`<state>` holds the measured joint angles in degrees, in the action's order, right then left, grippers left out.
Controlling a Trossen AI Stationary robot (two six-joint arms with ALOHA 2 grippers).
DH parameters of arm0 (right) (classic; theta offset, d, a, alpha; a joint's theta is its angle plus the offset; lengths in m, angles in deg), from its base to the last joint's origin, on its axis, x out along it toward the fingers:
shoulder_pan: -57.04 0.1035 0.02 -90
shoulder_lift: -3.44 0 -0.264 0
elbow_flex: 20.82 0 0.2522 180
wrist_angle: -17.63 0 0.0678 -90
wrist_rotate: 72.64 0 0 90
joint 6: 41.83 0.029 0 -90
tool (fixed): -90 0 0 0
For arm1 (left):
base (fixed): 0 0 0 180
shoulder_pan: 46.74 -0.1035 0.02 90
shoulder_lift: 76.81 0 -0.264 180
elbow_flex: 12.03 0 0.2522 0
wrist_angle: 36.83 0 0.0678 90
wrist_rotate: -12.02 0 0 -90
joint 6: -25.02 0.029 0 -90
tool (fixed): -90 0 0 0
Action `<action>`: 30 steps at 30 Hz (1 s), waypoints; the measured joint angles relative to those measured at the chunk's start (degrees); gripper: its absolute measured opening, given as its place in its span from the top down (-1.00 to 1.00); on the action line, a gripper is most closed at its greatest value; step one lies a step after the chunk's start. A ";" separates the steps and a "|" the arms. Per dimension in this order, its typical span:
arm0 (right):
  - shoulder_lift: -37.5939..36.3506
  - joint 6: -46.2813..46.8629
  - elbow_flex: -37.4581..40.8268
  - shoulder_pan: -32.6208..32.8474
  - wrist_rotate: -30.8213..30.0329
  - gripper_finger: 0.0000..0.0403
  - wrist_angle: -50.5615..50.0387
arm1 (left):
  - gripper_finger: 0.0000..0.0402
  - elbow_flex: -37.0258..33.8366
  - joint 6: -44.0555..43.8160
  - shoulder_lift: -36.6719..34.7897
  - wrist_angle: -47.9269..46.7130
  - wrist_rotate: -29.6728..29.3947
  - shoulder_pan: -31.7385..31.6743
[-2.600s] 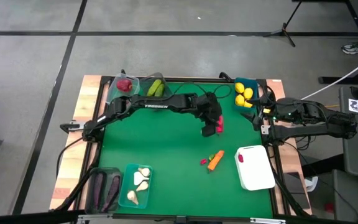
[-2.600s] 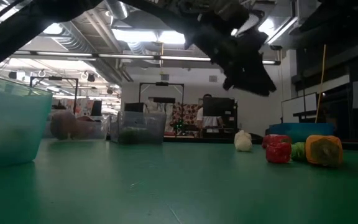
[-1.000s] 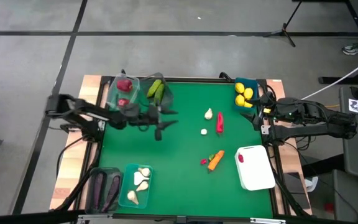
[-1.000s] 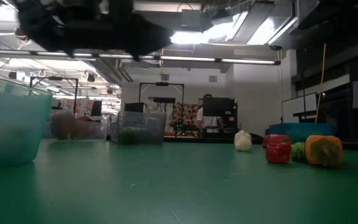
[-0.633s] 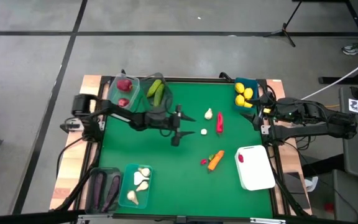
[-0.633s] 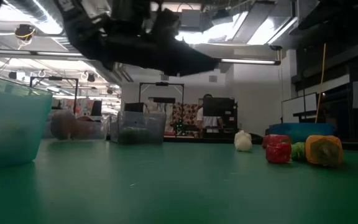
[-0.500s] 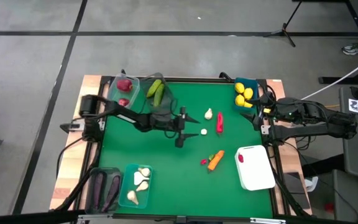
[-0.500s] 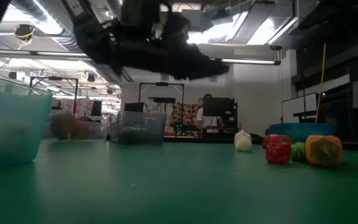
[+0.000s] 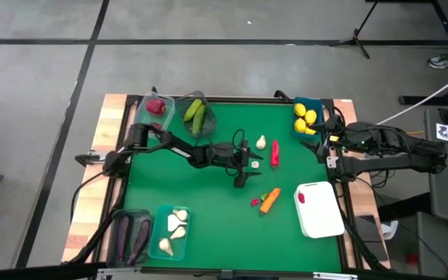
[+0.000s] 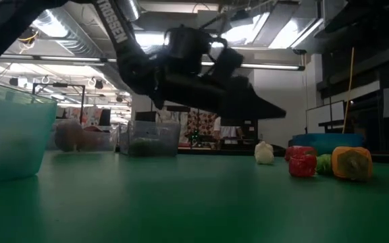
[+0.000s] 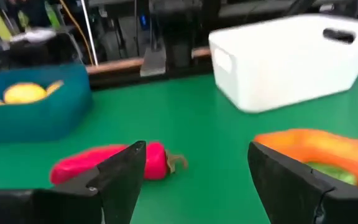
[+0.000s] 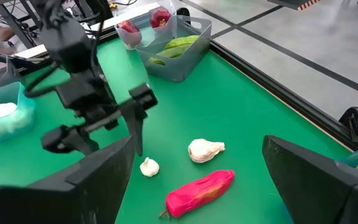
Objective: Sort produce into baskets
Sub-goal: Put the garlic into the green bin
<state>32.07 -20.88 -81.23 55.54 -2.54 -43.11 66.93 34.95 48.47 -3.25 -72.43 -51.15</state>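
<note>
My left gripper point(image 9: 243, 162) hangs open over the middle of the green table, empty. A small white garlic point(image 9: 255, 164) lies below its fingertips; I cannot tell whether they touch it. Beyond it lie a second garlic point(image 9: 260, 142) and a red pepper point(image 9: 274, 153). The left wrist view looks between the open fingers point(image 11: 197, 158) at the pepper point(image 11: 104, 163) and an orange carrot point(image 11: 316, 149). My right gripper point(image 12: 207, 168) waits open at the table's right edge. In its view, the left gripper point(image 12: 98, 127) stands above the small garlic point(image 12: 149, 167).
Far left stand a clear tub of red fruits point(image 9: 155, 109) and a grey tub of cucumbers point(image 9: 195, 111). Far right is a blue tub of lemons point(image 9: 306, 117). Near left are an eggplant tub point(image 9: 131, 233) and a teal garlic tub point(image 9: 172, 231). A white tray point(image 9: 317, 208) sits near right.
My left gripper has swung from beside the far-left tubs toward the table's right, out over the middle, and has sunk lower, ending close to the small garlic. The produce on the table lies where it lay, and my right arm has kept still.
</note>
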 joint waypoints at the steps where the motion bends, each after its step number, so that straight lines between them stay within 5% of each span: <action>1: 0.00 0.00 0.00 0.00 0.02 -0.74 0.00 | -0.39 0.70 -0.15 0.63 -1.12 -0.06 -0.13; 11: 0.00 0.00 0.00 0.00 0.04 -0.74 0.02 | -0.39 2.98 -1.54 1.63 -9.51 -0.41 -1.95; 30: -0.02 -0.01 0.00 -0.01 0.07 -0.74 -0.01 | -0.38 6.05 -10.00 8.25 -10.48 -0.99 -2.38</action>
<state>32.04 -20.89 -81.23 55.53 -2.48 -43.12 72.98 24.96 56.71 -13.73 -73.42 -53.52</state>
